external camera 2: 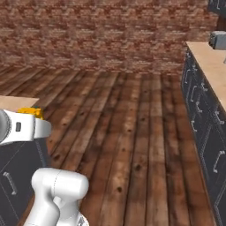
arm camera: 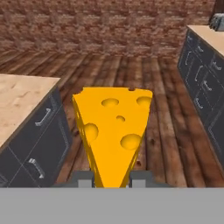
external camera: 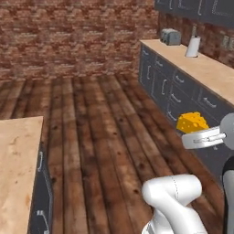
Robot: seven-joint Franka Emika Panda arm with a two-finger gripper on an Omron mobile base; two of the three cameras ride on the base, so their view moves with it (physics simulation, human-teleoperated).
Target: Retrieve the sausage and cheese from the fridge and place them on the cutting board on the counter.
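Note:
My gripper point(arm camera: 112, 177) is shut on the cheese point(arm camera: 114, 131), a yellow-orange wedge with holes that stands up between the finger tips. The cheese point(external camera: 192, 122) hangs in the air over the wooden floor, beside the right-hand cabinets, with the white hand just under it. From the right base view the cheese point(external camera 2: 32, 113) peeks out behind the hand at the left edge. The counter point(arm camera: 22, 96) with its light tan top lies to the left in the hand view. The sausage, the fridge and the cutting board are out of view.
A second tan worktop point(external camera: 205, 68) over grey cabinets runs along the right, carrying a toaster point(external camera: 170, 36) and a paper towel roll point(external camera: 193, 46). A brick wall point(external camera: 73, 36) closes the far end. Wooden floor point(external camera 2: 128, 123) stretches between the two cabinet rows.

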